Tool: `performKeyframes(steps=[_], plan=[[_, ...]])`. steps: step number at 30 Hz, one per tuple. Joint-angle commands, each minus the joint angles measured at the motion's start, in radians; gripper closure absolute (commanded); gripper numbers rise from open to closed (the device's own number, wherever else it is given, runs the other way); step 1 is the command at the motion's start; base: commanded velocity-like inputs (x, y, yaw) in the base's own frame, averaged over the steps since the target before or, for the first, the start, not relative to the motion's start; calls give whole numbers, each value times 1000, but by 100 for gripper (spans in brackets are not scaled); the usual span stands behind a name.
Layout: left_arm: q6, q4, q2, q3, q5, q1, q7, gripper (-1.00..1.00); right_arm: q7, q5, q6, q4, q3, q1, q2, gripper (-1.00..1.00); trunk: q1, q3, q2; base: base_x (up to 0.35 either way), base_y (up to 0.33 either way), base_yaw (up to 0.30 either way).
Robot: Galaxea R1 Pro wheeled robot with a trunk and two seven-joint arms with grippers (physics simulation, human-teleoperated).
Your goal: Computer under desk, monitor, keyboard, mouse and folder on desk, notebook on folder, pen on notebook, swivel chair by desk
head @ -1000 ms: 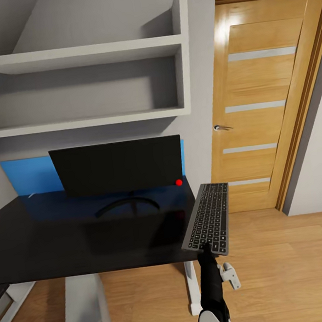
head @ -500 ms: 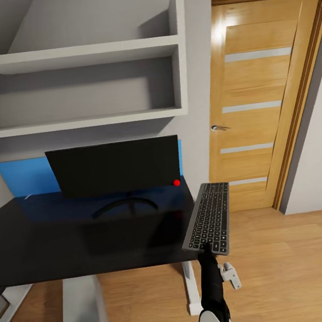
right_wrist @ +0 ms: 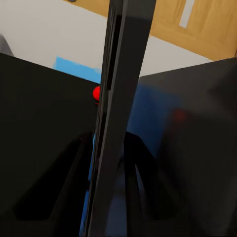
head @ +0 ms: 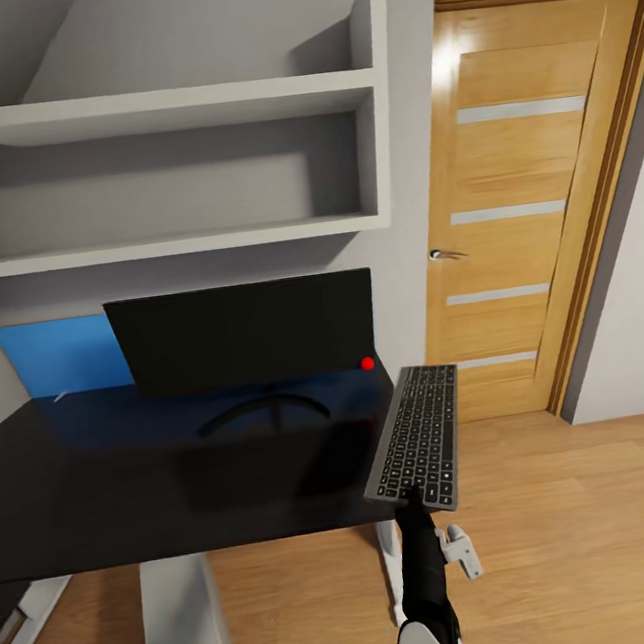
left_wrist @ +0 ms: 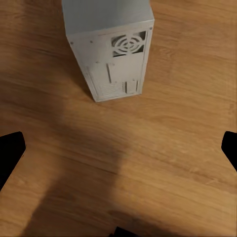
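1. The keyboard (head: 416,439) is held in the air off the desk's right end, gripped by its near short edge and slanting away toward the door (head: 533,195); it overlaps the desk corner in the head view but is not yet laid down.
2. The right gripper (head: 412,497) is closed on that near edge, its dark arm rising from below. In the right wrist view the keyboard (right_wrist: 116,113) runs edge-on between the jaws.
3. The monitor (head: 248,333) stands on the desk (head: 131,486), red dot toward the keyboard; the computer (head: 187,631) sits on the floor beneath.
4. The left gripper (left_wrist: 118,148) hangs spread wide and empty over the wooden floor (left_wrist: 173,163), the computer's (left_wrist: 111,47) rear panel ahead of it.
5. Risk, as I judge it: held only at one end, the long keyboard could pivot or slip. Swinging it leftward may knock the monitor's stand or screen, and releasing it too near the edge could tip it onto the floor.
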Motion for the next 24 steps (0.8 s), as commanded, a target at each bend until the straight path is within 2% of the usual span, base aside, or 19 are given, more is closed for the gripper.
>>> performKeyframes(steps=[1, 5, 16, 24], plan=[[-3, -1, 0, -3, 10, 0, 2, -100, -7, 5, -4, -1, 2, -1, 0, 100, 0, -1, -1, 0, 219, 0], [-3, -1, 0, -3, 10, 0, 2, -100, -7, 6, -4, -1, 1, -1, 0, 100, 0, -1, -1, 0, 243, 0], [-2, 1, 0, -2, 11, 0, 2, -100, -7, 6, -4, -1, 1, -1, 0, 100, 0, -1, -1, 0, 114, 0], [-1, 24, 0, -3, 10, 0, 2, -100, -8, 6, -3, -1, 0, -1, 0, 100, 0, -1, -1, 0, 26, 0]])
